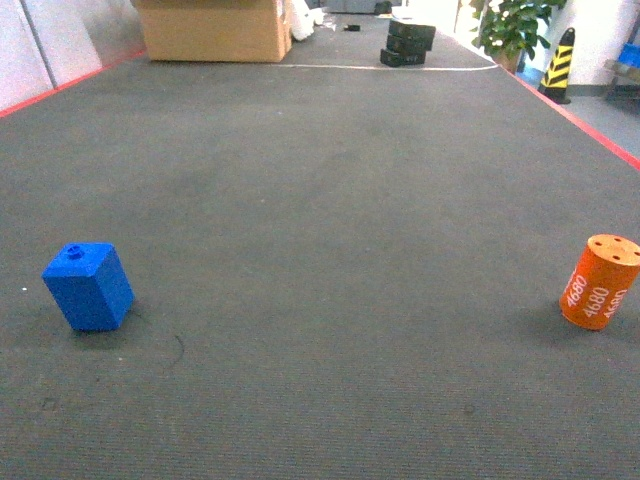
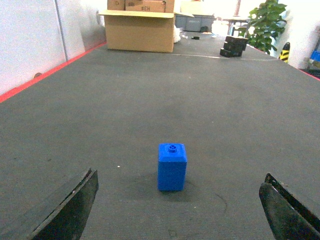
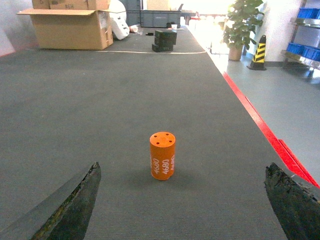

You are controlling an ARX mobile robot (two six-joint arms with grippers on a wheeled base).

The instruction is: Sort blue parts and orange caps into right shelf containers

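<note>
Dark grey carpeted floor (image 1: 320,250) is stretching ahead of me. My left gripper (image 2: 180,212) is hanging spread before the small bright-blue plastic block (image 2: 172,167); my right gripper (image 3: 182,212) is gaping before the short orange "4680" cylinder (image 3: 162,155). Nothing is being sorted yet, I judge; both pickups are remaining.

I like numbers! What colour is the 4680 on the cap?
White, on the orange cap; clearest in the right wrist view.
</note>
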